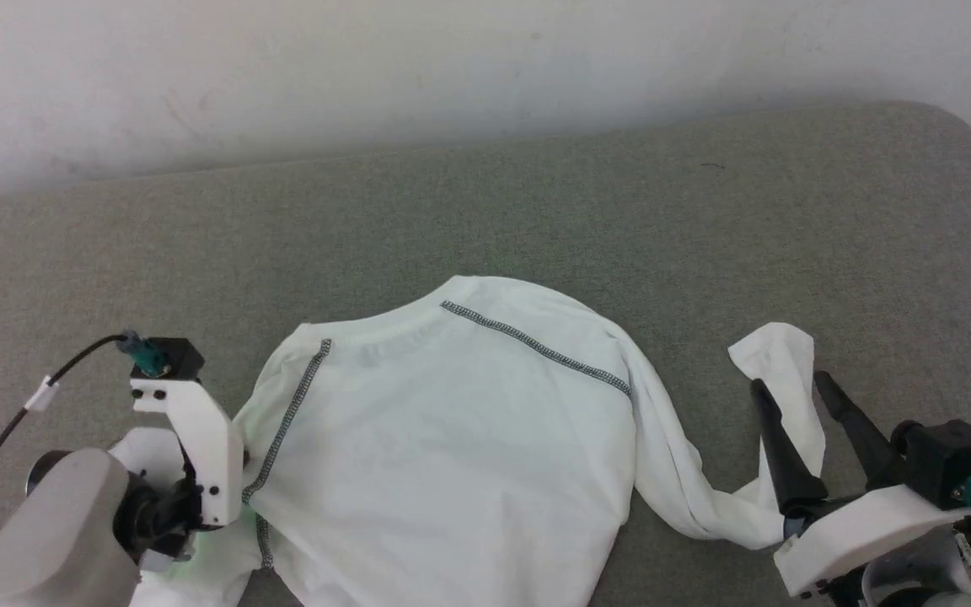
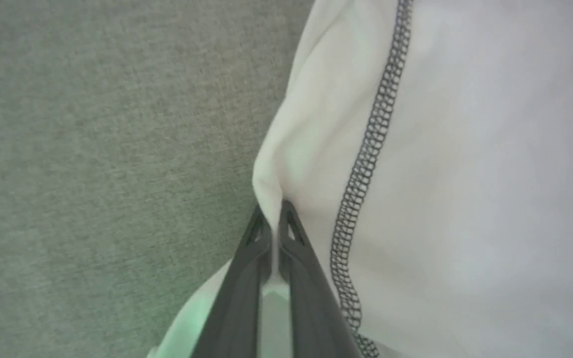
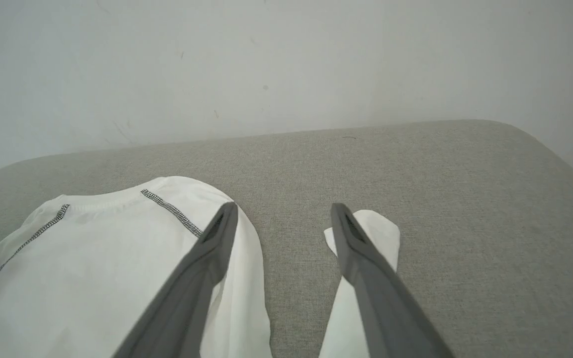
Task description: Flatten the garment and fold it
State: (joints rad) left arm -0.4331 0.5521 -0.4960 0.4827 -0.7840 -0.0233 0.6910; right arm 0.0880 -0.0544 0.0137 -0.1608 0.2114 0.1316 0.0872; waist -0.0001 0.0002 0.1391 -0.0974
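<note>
Grey fabric worktop [image 1: 536, 211], white wall [image 1: 367, 67] behind its far edge.

Left side, near edge: left gripper [image 2: 274, 214] is closed, its fingertips pinching a fold of white cloth at the left shoulder edge of the garment [image 1: 452, 421]. The cloth puckers up into the tips. The zigzag seam [image 2: 366, 164] runs just beside the fingers [image 2: 311, 278], on their right in the left wrist view. In the head view the left arm's white wrist mount [image 1: 199, 430] covers that spot, so the fingers are hidden there.

Middle, near edge: the garment's body lies mostly flat, ribbed neck [image 1: 384, 329] toward the far edge, lower part cut off by the frame. Two dark stitched seams slant away from the neck, left one [image 1: 292, 413] and right one [image 1: 536, 341].

Right side, toward the near right corner: right sleeve [image 1: 679, 480] curves off the shoulder, bends near the edge, then its cuff end [image 1: 780, 354] points to the far edge. Right gripper [image 1: 787, 379] is wide open, the fingers well above the table, not pinching the cuff end. They do not touch the cloth. Right wrist view: same spread fingers [image 3: 207, 263], the cuff [image 3: 376, 228] beside the right one.
</note>
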